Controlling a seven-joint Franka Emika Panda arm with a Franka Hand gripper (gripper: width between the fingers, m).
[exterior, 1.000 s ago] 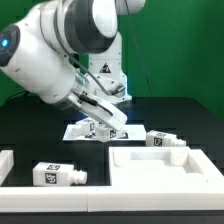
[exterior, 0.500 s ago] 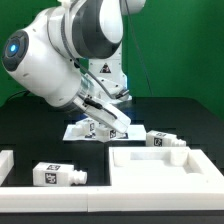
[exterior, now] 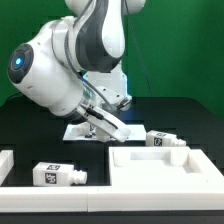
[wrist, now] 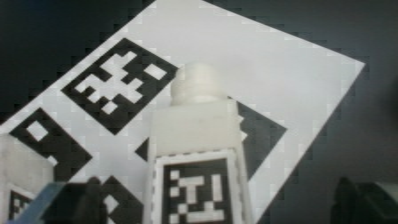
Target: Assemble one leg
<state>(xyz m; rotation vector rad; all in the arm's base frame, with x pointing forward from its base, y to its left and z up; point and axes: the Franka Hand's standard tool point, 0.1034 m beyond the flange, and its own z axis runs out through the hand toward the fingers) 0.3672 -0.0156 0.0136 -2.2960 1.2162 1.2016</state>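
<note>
In the wrist view a white leg [wrist: 196, 130] with a black-and-white tag lies on the marker board [wrist: 311, 80], peg end pointing away from me. My gripper [wrist: 222, 208] is open, with its dark fingers [wrist: 80, 205] standing either side of the leg's tagged end and not touching it. In the exterior view the gripper [exterior: 116, 129] is down over the marker board [exterior: 77, 131], and the arm hides that leg. Two more legs lie on the black table, one at the exterior view's right [exterior: 165, 140] and one at the front left [exterior: 55, 176].
A large flat white tray-like part with raised rims [exterior: 160, 170] lies at the front right. Another white part [exterior: 5, 163] shows at the left edge. The robot's base [exterior: 105, 75] stands behind the marker board, with a green backdrop behind it.
The arm's upper links have swung toward the exterior view's right and the wrist has settled lower. The gripper stays over the marker board. The loose legs have not moved.
</note>
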